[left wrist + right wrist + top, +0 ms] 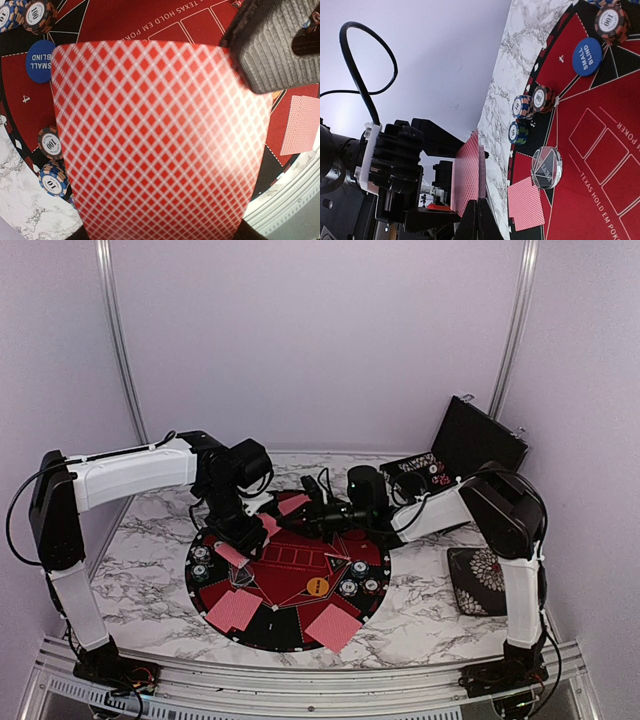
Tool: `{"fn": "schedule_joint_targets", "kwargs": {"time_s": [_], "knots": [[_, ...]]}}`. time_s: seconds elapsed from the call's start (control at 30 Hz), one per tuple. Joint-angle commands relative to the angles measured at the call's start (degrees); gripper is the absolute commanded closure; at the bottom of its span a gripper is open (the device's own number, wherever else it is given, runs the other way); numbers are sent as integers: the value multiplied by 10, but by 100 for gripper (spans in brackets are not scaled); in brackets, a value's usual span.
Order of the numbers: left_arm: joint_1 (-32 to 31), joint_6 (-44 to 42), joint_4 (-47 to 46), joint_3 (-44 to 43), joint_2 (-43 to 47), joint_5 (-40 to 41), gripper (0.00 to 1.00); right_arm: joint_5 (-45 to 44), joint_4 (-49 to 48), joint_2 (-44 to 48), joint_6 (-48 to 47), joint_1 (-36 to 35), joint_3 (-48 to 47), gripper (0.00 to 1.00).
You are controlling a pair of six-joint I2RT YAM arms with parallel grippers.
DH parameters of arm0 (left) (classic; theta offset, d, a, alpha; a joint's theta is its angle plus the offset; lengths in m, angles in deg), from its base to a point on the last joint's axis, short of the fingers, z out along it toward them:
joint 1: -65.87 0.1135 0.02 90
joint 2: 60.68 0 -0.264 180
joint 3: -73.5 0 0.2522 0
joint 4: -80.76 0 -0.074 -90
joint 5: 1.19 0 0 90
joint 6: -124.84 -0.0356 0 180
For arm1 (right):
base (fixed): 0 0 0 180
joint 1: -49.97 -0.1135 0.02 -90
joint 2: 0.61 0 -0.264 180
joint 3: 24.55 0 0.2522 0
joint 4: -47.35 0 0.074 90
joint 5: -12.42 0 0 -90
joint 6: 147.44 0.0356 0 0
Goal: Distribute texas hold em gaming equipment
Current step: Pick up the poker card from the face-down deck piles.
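- Dealing one card off the pack is, by my reading, the step in hand. It calls for a flat, slow draw, so only one card leaves.
- Lowest in the right wrist view, the right gripper (479, 212) is pinched fully together on the edge of the top card (467, 175). It must stay closed and pull along the card's own plane. Lifting would bend the card.
- Just above it in that view, the left gripper (400, 165) clamps the pack of cards (160, 140), held on edge above the mat (290, 562). It should hold steady and firm, or the whole pack may slide along with the card.
- In the left wrist view one of the right gripper's fingers (280, 45) covers the pack's upper right corner, so the hold is near a corner. I expect the card to want to pivot there.
- Lower in the top view, two hands of cards (235, 608) (333, 627) already lie face down on the mat's bottom rim. The next card should land apart from both.
- Further out, chip stacks (530, 105) stand at the mat's left edge and the blue button (587, 56) lies beyond them. The card's path must clear both.
- An orange button (318, 587) sits mid-mat, below the grippers in the top view.
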Motion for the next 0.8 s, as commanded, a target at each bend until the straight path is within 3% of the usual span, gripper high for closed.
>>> {"fn": "schedule_joint_targets", "kwargs": {"time_s": [0.0, 0.77], "knots": [[3, -3, 3, 6, 22, -2, 54, -4, -19, 27, 0, 6, 3, 100], [3, -2, 3, 17, 30, -1, 54, -6, -34, 56, -1, 29, 45, 100]]}}
